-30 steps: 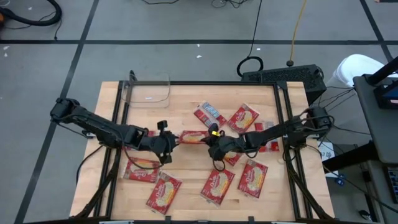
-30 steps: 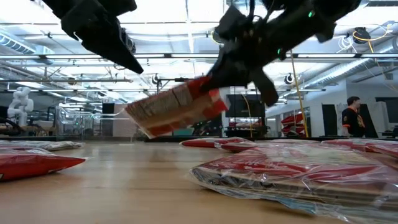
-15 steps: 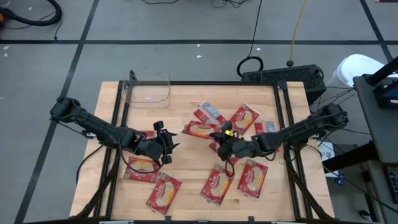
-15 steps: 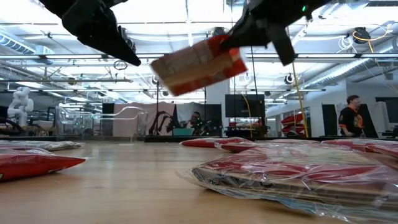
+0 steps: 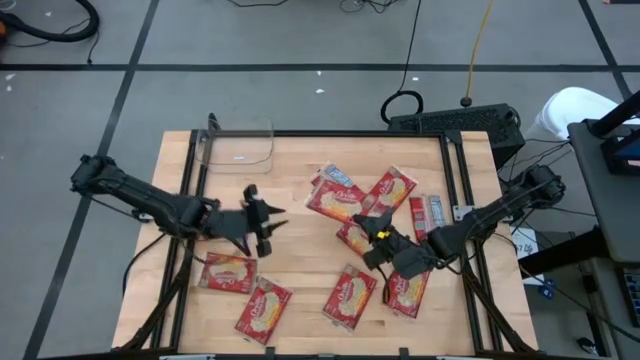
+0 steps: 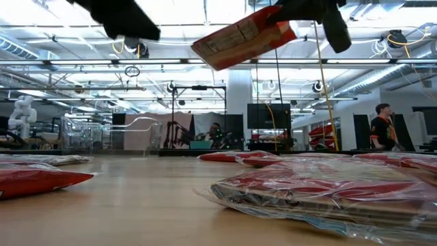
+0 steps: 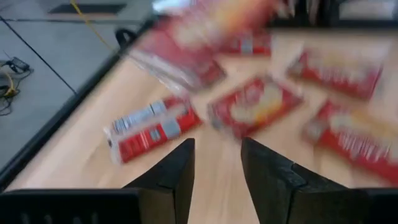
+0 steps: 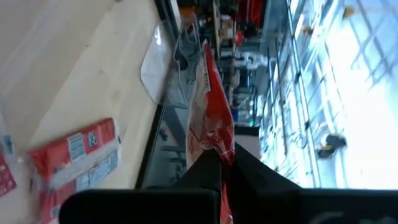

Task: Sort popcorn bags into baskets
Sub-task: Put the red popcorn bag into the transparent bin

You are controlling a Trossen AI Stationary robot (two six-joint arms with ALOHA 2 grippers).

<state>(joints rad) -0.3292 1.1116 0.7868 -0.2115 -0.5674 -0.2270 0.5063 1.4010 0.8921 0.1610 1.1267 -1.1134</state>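
Wooden table (image 5: 300, 250) — right gripper (image 5: 372, 228) lifting packet (image 6: 239, 37)

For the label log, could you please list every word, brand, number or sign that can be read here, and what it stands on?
None can be read.
Popcorn bags on the table: printing too small to read.
Bag held by the right gripper: rows of print on its pale panel, blurred.
Bag with a grey-blue label: blurred.
Clear bin: no text shows.
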